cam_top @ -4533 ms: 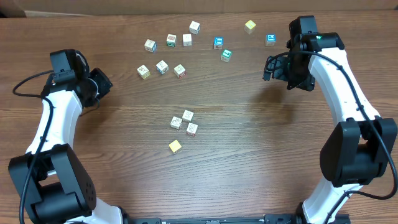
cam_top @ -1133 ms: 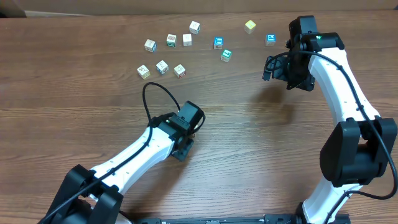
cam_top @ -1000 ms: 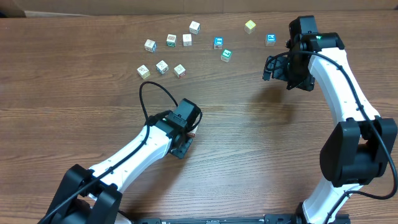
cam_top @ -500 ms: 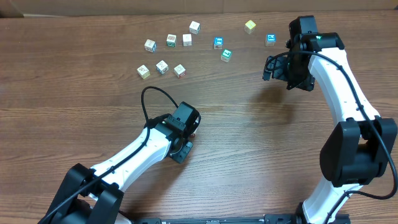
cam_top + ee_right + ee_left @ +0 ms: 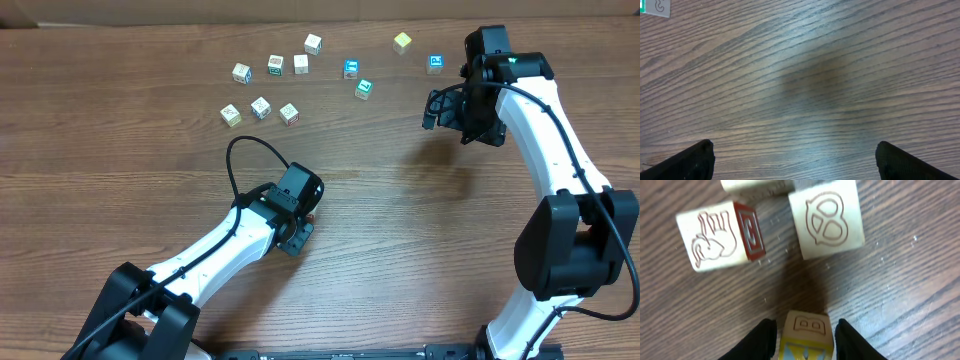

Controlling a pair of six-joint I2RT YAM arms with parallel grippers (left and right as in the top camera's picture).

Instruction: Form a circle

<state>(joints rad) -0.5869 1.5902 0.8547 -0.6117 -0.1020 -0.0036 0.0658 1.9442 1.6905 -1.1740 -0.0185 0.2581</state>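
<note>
Soft, even light on a wooden tabletop
Overhead, the picture is sharp, with faint shadows beneath the arms. The left wrist view is close and slightly soft — a dark shadow pools on the wood above the blurred yellow cube. The right wrist view carries streaky glare, a dim central smudge and fuzzy black fingertips at its bottom corners.

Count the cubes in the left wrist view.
4: yellow cube between the fingers of the left gripper, bottom centre; pretzel-print cube upper right; hand-print cube with a red side upper left; a cube sliver at the top edge. More may lie outside this frame.
</note>
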